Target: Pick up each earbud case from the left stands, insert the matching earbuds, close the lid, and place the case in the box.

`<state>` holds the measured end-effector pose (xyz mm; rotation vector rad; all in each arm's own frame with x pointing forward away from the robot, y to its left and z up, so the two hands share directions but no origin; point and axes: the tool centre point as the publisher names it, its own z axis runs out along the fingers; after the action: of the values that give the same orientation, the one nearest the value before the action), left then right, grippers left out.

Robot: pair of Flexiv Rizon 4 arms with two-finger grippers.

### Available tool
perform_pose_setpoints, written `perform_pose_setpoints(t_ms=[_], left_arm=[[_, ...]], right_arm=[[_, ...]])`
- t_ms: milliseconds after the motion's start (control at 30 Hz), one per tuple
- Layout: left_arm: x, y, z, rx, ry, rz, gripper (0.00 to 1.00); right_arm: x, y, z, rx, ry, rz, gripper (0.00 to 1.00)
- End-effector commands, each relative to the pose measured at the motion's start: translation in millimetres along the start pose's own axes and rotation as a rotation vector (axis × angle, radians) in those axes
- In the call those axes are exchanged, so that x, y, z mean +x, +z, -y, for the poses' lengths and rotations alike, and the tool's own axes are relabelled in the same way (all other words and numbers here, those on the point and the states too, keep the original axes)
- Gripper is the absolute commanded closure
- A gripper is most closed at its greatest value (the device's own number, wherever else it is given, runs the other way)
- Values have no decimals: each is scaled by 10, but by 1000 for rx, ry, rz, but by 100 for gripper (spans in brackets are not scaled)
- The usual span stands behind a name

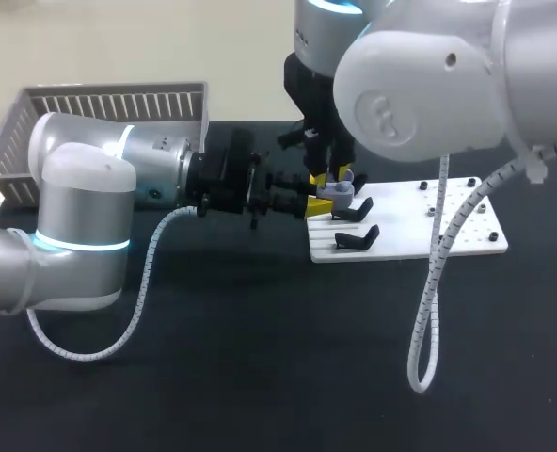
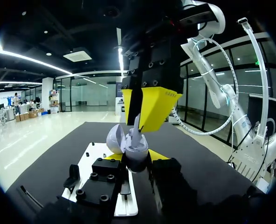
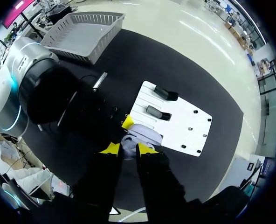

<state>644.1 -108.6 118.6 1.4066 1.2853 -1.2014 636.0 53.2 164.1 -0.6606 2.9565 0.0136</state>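
From where I stand, the left gripper reaches in level over the black table and has its two yellow tips pressed against either side of the pale lavender earbud case. It holds the case in the air just at the near edge of the white board, apparently to give the other arm a steady, upright target. The lid is tipped back, so the cavity faces up. The right gripper hangs directly above it, fingers pointing down and pinched on the stem of a matching earbud, whose lower end already sits in the case. To my eye this is the seating of the bud. Two black stands on the board are bare beside the meeting point. The box, a grey slatted basket, waits well apart at the far left corner. I see no label on case, board or box; a faint mark on one yellow tip is too small to read.
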Motion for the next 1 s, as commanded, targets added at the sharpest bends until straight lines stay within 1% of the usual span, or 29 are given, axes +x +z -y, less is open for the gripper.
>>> perform_pose_setpoints(t_ms=[33,767,1000], left_arm=[[12,2,5,-3,3,3,100],[12,2,5,-3,3,3,100],[12,2,5,-3,3,3,100]], right_arm=[[-7,14,22,-1,7,2,100],[-5,85,34,-9,14,2,100],[-8,106,30,-24,-4,7,100]])
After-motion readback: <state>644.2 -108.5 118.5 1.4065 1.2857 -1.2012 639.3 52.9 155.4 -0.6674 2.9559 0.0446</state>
